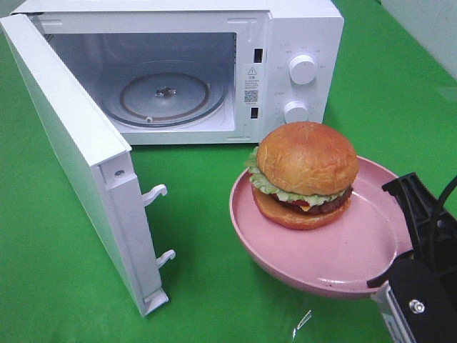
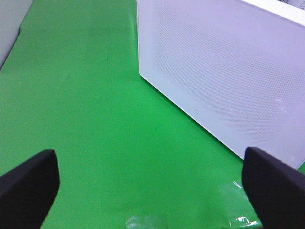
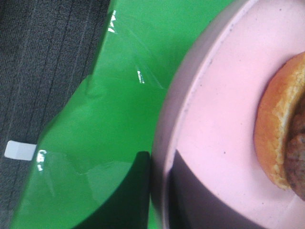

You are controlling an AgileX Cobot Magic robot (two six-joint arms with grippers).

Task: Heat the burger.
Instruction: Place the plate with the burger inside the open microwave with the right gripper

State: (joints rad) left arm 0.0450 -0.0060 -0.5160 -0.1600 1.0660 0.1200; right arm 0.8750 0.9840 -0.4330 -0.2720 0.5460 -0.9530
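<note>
The left gripper (image 2: pixel 151 191) hangs over the green cloth (image 2: pixel 86 119), its fingers spread wide with nothing between them. In the high view the door (image 1: pixel 68 136) stands open at 9 o'clock, and the microwave (image 1: pixel 285 43) is at 12 o'clock. The burger (image 1: pixel 305 171) sits on the pink plate (image 1: pixel 335 257) at 3 o'clock, in front of the microwave. At 5 o'clock the right gripper (image 1: pixel 396 236) pinches the plate's rim.
</note>
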